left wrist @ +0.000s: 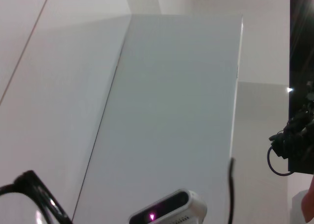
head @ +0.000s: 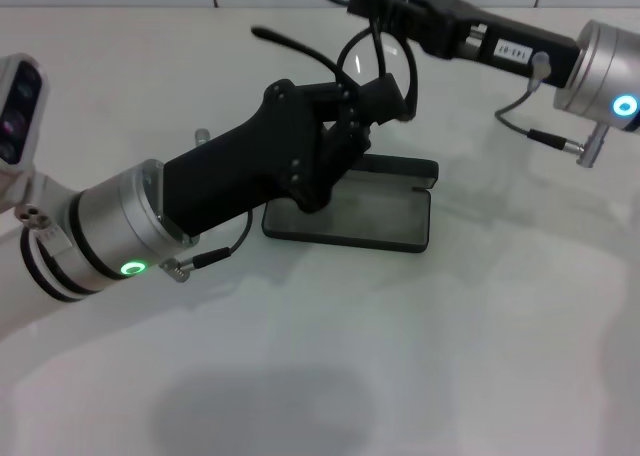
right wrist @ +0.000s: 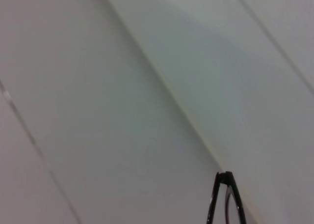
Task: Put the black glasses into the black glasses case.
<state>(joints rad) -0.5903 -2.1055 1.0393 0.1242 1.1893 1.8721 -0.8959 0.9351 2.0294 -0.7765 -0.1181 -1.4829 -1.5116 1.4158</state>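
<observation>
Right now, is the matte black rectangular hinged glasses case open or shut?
Open: the matte black rectangular hinged glasses case lies flat on the white table, grey lining exposed, nothing visibly inside.

Left gripper [head: 385, 101] and black glasses [head: 375, 51] crowd above the open black glasses case [head: 350, 211]; near desk [head: 400, 376] seems open.

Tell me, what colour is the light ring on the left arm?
Green, clearest in the head view.
</observation>
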